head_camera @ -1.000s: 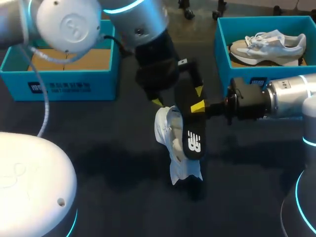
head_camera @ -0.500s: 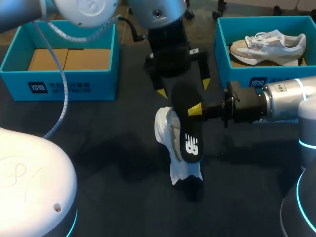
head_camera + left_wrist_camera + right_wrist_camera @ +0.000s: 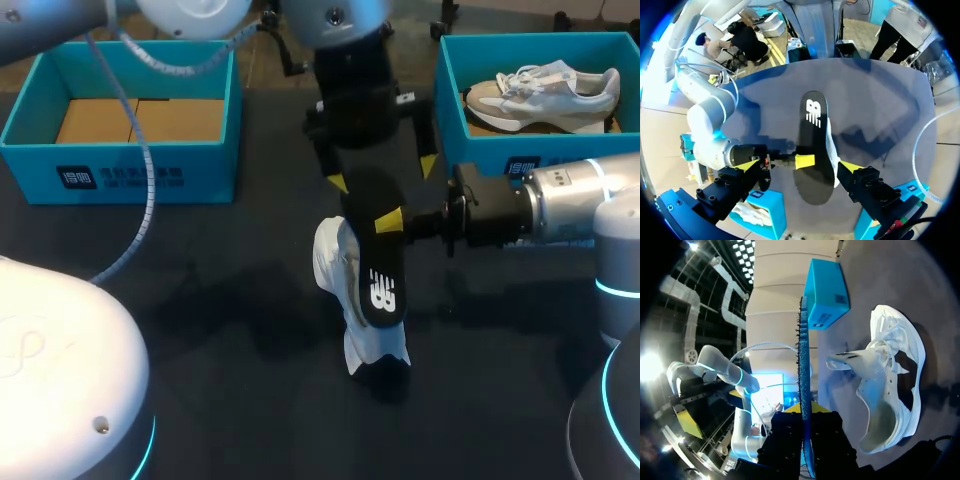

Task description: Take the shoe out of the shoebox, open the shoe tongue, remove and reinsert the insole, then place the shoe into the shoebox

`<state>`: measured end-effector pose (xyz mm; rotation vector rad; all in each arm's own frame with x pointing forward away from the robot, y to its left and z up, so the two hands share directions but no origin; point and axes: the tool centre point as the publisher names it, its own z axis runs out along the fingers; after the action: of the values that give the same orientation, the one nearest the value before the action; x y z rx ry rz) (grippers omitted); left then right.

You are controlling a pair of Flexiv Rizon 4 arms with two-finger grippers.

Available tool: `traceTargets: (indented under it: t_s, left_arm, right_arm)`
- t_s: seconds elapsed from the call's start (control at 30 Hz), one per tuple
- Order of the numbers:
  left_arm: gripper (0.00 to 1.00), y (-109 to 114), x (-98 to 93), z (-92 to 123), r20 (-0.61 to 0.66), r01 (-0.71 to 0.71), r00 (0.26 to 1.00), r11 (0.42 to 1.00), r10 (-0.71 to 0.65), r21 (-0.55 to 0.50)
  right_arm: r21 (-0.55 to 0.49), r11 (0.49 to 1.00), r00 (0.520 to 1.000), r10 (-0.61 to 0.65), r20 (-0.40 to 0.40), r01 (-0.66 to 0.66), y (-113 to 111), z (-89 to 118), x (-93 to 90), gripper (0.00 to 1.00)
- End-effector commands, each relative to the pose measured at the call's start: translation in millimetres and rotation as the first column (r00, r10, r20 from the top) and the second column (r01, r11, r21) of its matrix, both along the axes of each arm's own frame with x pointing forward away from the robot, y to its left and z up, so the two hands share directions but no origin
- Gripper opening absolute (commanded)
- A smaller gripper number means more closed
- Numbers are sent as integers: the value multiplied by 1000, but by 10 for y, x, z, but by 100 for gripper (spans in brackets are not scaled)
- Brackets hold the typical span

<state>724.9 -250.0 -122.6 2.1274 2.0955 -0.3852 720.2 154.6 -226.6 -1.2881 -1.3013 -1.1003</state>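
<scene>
1. Insole [image 3: 378, 262]: one, black, on edge just beside the shoe [image 3: 338, 268], clamped by the right gripper [image 3: 392, 220].
2. Shoe: one, white, on the table [image 3: 200, 300]; second shoe [image 3: 545, 90] in right box [image 3: 450, 100].
3. Left gripper [image 3: 383, 174]: fingers spread wide above insole, holding nothing.
4. Boxes: two, blue; left box [image 3: 130, 175] lined brown.

Black insole [image 3: 378, 270] on edge in the air, just beside white shoe [image 3: 334, 268] on its side.

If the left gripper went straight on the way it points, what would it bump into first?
Most likely the black insole. It lies right ahead of the left gripper, between its open fingers, and is pinched by the right gripper. The white shoe is beside the insole. The pictures do not show how far off it is.
</scene>
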Motion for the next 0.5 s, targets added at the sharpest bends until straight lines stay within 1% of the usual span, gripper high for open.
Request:
traceTargets:
  t_s: [0.03,0.2,0.33,0.4,0.43,0.5]
  left_arm:
    - [100,25,5,15,12,6,1000,1000,-6,-29]
    - [100,34,10,51,27,-5,1000,995,8,-100]
    - [100,43,7,54,28,-11,1000,992,15,-127]
    - [100,60,-15,78,17,-15,1000,978,19,-208]
    - [100,65,-18,83,12,-12,1000,979,15,-205]
    - [100,82,-28,83,23,-4,1000,971,9,-238]
  right_arm:
    - [3,1000,1000,-6,4,6,-10,-1,4,0]
    - [-11,1000,1000,-25,12,25,-99,55,-4,0]
    - [-16,999,999,-32,15,32,-141,83,-6,0]
    - [-20,999,999,-40,21,41,-198,125,-5,0]
    - [-21,999,999,-42,22,43,-209,131,-5,0]
    - [-23,999,999,-48,24,49,-241,149,-4,0]
